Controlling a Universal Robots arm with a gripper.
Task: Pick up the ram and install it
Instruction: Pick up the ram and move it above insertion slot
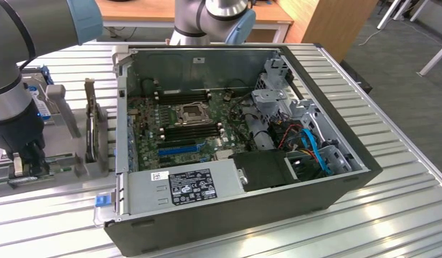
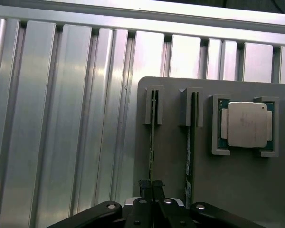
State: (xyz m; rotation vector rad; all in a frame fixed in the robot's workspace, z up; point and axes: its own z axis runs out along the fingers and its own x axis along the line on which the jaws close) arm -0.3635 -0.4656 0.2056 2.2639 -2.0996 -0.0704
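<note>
Fingers (image 2: 144,191), pinched narrow on the ram (image 2: 152,137), could slip on its thin edge or cock it in the holder (image 2: 237,185).

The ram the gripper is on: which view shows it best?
The wrist view: the ram stands edge-on in the holder, gripper shut on it. In the exterior view the arm hides most of it.

Arm (image 1: 13,97) extended downward at the exterior view's left, wrist held vertical, pincer (image 2: 151,187) pointed straight down, fingertips (image 2: 143,186) drawn nearly together, clamped on the ram (image 2: 152,142).
</note>
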